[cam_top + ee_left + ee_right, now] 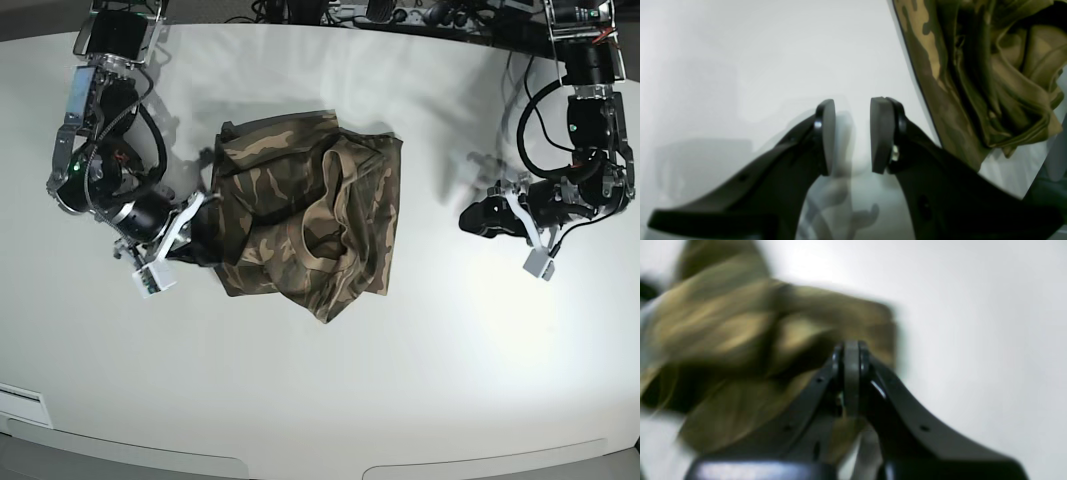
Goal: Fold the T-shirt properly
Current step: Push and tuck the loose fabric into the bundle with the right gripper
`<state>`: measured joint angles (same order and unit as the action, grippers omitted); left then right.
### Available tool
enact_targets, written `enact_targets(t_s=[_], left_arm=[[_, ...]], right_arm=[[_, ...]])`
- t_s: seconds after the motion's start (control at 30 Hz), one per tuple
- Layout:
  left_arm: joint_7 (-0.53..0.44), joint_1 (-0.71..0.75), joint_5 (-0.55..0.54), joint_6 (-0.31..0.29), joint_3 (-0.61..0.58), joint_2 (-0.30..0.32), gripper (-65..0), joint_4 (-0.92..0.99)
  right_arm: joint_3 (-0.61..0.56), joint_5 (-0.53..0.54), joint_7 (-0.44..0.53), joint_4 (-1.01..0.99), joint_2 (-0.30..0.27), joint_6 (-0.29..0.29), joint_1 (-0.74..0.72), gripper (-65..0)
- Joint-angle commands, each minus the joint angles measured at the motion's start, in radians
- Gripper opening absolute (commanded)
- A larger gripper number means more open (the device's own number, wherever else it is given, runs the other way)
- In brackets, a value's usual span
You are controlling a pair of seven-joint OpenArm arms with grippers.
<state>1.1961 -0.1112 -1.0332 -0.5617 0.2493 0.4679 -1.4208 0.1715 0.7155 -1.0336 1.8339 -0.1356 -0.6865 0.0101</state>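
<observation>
The right wrist view is badly smeared; there the right gripper shows its pads pressed together against blurred camouflage cloth, though whether fabric sits between them cannot be told. In the base view its tips vanish under the shirt's nine o'clock edge. The white table carries everything, with cables along its twelve o'clock rim. The T-shirt lies bunched in rumpled layers at the table's centre. The left gripper, at three o'clock, well apart, stands parted over bare tabletop, holding nothing.

Base overhead, wrist cams close, low
</observation>
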Motion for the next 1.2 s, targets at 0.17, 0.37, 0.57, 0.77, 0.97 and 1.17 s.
enact_targets(t_s=[0.17,0.37,0.57,0.77,0.97,1.17], left_arm=[[-0.017,-0.016,-0.026,-0.008,0.007,0.017,-45.1,-0.015],[-0.018,-0.016,-0.058,-0.008,0.007,0.017,-45.1,-0.015],[-0.017,-0.014,-0.071,-0.008,0.007,0.017,-45.1,-0.015],[-0.016,-0.014,-0.071,-0.008,0.007,0.017,-49.4,-0.015],[0.037,-0.014,-0.076,-0.008,0.007,0.018,-65.0,-0.015],[0.138,-0.019,-0.317,-0.035,0.007,0.026,-65.0,-0.016]], right_arm=[[-0.112,-0.109,0.138,-0.003,0.066,-0.012,-0.013,-65.0],[-0.277,-0.234,0.229,-0.131,0.167,-0.01,-0.084,-65.0],[-0.412,-0.316,0.229,-0.171,0.278,-0.012,-0.154,-65.0],[-0.453,-0.357,0.084,-0.157,0.293,0.024,-0.247,-65.0],[-0.404,-0.358,0.072,-0.147,0.262,0.077,-0.257,-65.0],[-0.321,-0.357,0.072,-0.146,0.229,0.095,-0.257,-65.0]])
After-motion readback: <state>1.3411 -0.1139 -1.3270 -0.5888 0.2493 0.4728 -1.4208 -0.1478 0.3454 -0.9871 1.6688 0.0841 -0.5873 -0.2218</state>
